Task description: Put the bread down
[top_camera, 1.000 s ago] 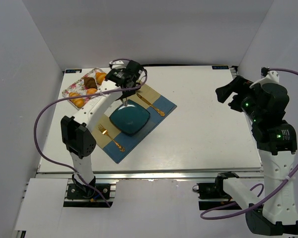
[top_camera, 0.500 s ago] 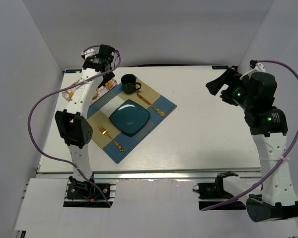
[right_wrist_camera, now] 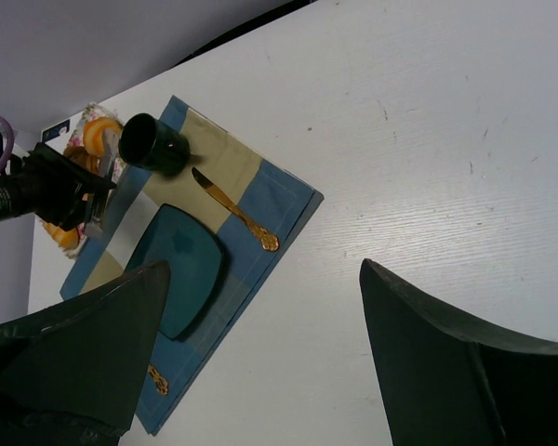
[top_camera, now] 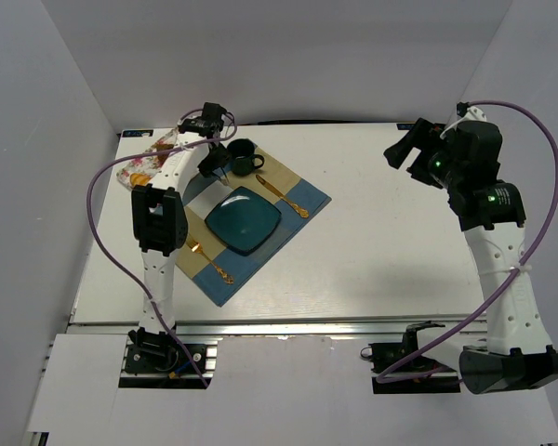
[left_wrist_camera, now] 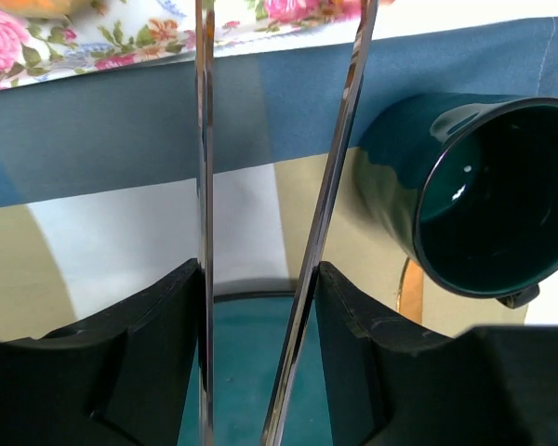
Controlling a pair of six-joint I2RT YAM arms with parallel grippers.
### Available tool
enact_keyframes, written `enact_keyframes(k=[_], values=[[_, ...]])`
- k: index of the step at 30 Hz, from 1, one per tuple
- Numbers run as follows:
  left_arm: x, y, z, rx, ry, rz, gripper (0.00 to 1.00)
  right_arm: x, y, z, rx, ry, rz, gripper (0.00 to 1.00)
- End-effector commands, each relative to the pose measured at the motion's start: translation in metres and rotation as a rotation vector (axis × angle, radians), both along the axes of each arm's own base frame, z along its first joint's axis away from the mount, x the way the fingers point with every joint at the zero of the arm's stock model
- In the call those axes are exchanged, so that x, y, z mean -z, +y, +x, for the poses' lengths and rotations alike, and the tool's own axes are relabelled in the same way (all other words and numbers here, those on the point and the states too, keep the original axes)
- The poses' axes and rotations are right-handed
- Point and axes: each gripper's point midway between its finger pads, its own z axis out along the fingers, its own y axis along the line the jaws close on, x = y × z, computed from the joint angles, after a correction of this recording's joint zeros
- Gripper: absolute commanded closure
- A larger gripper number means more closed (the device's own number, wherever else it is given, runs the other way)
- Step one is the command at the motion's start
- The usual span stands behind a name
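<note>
The left fingers [left_wrist_camera: 204,186] are thin and shiny. They are held apart with nothing between them. They hang just beside the dark cup [left_wrist_camera: 488,200], over the blue and tan mat [left_wrist_camera: 102,139]. The right fingers [right_wrist_camera: 428,353] are wide apart and hold nothing too, far off to the cup's right. The bread [right_wrist_camera: 95,135] lies on the flowery tray [top_camera: 139,169], just past the cup on its left.

I think the job now is to go and get the bread. The left fingers should move from the cup to the tray. They should come down with one finger on each side of the croissant's fat middle and squeeze softly, so it is not squashed. They must not bump the cup. The plate [top_camera: 243,219], near the cup on the mat, looks like the spot to put it.

From above, the left arm hides most of the tray. From the right wrist the orange breads look tiny, so I cannot be sure which one is the croissant. The left wrist view cuts off the fingertips.
</note>
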Motion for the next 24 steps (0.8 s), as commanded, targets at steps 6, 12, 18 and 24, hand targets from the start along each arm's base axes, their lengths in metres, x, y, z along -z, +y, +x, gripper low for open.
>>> enact_keyframes(k=[6,12,18,24], values=[[-0.036,-0.002,0.02,-0.017,-0.128,-0.064,0.41,-0.016,-0.003,0.006,0.002,-0.069,-0.033,0.11],[-0.038,0.001,0.016,-0.025,-0.133,-0.063,0.41,-0.01,-0.003,0.007,0.003,-0.059,-0.035,0.11],[-0.02,0.002,0.017,-0.046,-0.107,-0.074,0.41,-0.012,-0.003,0.009,-0.002,-0.068,-0.048,0.11],[-0.012,0.005,0.018,-0.08,-0.087,-0.087,0.42,-0.013,-0.003,0.01,-0.005,-0.072,-0.05,0.1]])
